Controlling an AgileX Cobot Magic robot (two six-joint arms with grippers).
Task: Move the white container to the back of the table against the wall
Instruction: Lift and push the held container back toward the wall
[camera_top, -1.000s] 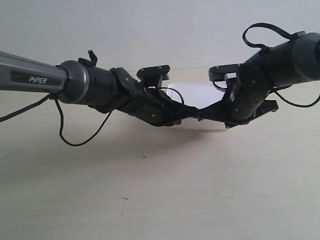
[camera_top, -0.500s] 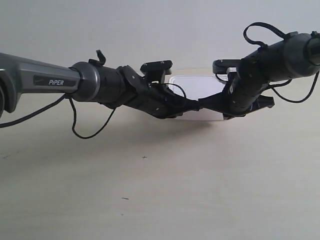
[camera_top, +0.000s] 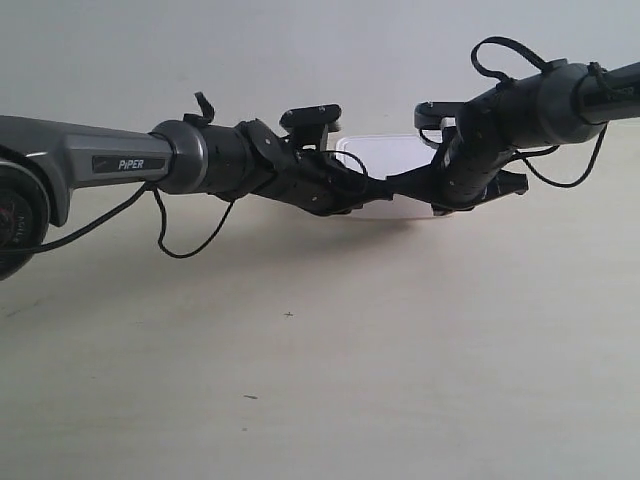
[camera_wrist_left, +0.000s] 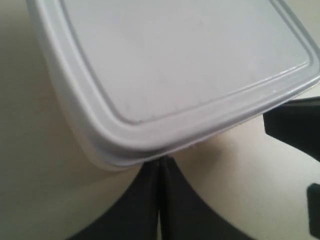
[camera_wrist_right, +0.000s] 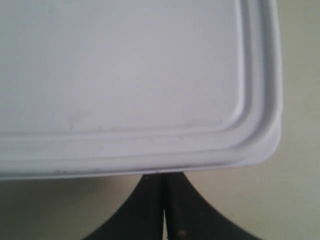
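The white container (camera_top: 385, 155) lies flat on the table (camera_top: 320, 380), far back near the wall (camera_top: 300, 50). Its lid with the raised rim fills the left wrist view (camera_wrist_left: 175, 60) and the right wrist view (camera_wrist_right: 125, 65). My left gripper (camera_wrist_left: 160, 160) is shut, its tips touching the container's side below a rounded corner. My right gripper (camera_wrist_right: 164, 176) is shut too, tips against the container's long near side. In the exterior view the arm at the exterior view's left (camera_top: 300, 180) and the arm at the exterior view's right (camera_top: 480, 150) meet in front of the container and hide its middle.
Loose black cables hang from both arms (camera_top: 185, 245). The other arm's black gripper shows at the edge of the left wrist view (camera_wrist_left: 295, 125). A few tiny dark specks (camera_top: 289, 315) mark the tabletop in front.
Both arms have reached further back and the container has slid away with them, towards the wall. Both grippers have stayed shut.
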